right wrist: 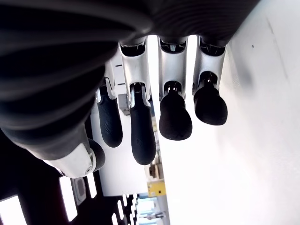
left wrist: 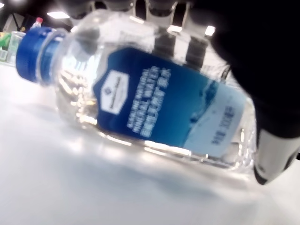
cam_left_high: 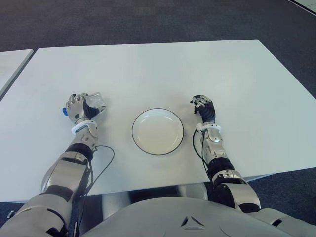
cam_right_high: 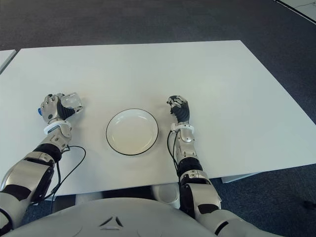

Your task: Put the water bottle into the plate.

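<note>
A clear water bottle point(cam_left_high: 97, 102) with a blue label point(left wrist: 159, 103) and blue cap point(left wrist: 33, 60) lies on its side on the white table, to the left of the plate. My left hand point(cam_left_high: 79, 108) is shut on it, fingers curled over its body and the thumb at its base. The white plate point(cam_left_high: 158, 131) with a thin dark rim sits at the table's front middle with nothing in it. My right hand point(cam_left_high: 202, 106) shows just right of the plate; its fingers point(right wrist: 143, 129) hang relaxed and hold nothing.
The white table point(cam_left_high: 173, 69) stretches far behind the plate. A second table's corner point(cam_left_high: 12, 59) shows at the far left across a narrow gap. A black cable point(cam_left_high: 107, 154) loops on the table beside my left forearm. Dark carpet surrounds the tables.
</note>
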Motion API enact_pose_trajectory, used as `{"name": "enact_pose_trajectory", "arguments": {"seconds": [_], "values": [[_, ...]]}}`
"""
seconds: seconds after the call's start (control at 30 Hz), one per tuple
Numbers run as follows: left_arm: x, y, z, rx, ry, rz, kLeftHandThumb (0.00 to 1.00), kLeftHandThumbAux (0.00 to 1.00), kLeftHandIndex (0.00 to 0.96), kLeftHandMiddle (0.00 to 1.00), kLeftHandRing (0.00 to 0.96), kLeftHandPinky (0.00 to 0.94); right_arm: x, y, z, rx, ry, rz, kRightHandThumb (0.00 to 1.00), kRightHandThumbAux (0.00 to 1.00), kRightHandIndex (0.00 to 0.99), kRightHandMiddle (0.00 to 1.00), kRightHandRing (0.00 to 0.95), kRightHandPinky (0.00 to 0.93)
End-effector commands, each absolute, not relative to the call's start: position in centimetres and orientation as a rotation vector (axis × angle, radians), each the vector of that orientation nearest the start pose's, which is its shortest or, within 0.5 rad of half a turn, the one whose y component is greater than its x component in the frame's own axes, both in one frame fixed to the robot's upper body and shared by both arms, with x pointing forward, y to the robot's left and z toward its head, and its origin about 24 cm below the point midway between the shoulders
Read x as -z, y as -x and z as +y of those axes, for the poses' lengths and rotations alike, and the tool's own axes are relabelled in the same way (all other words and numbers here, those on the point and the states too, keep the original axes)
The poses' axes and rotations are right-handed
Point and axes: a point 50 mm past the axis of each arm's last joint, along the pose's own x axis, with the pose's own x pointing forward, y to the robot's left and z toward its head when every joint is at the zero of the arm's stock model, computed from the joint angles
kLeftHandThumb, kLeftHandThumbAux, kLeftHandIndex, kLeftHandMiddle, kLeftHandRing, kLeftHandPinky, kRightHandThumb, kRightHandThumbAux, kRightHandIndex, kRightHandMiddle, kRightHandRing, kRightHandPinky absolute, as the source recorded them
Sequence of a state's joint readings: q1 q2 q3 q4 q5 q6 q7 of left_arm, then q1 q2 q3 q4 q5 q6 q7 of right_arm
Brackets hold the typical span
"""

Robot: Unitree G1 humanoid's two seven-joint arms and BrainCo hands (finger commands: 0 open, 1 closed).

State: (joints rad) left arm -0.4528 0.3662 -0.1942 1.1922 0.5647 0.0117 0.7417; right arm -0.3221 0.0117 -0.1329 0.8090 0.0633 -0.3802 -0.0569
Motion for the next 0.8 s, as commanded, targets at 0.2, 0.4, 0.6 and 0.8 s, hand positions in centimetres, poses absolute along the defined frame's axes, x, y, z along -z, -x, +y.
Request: {"name": "enact_pose_trajectory", "arguments": {"seconds": [0.2,0.4,0.6,0.8], "values": [[8.46,-23.1,25.89,-0.306,-1.203,0.657,0.847,0.668,0.395,0.54,0.762,0.791,5.05,-27.14,-15.51,0.138,-0.096,0.283,0.844,0.679,0.428,0.561,0.759,0.749],[8.5,-23.12,25.87,-0.313,-1.147,0.663,0.849,0.669,0.393,0.54,0.814,0.848,5.07,-27.16,-15.52,0.14,-0.098,0.287,0.844,0.68,0.427,0.563,0.76,0.75],[8.48,-23.17,25.79,-0.32,-1.109,0.655,0.85,0.67,0.393,0.541,0.839,0.861,5.06,-27.16,-15.53,0.14,-0.101,0.287,0.843,0.68,0.427,0.563,0.761,0.75],[8.47,-23.19,25.73,-0.321,-1.068,0.646,0.851,0.67,0.393,0.541,0.849,0.863,5.06,-27.14,-15.55,0.14,-0.1,0.285,0.844,0.68,0.427,0.562,0.761,0.749]]}}
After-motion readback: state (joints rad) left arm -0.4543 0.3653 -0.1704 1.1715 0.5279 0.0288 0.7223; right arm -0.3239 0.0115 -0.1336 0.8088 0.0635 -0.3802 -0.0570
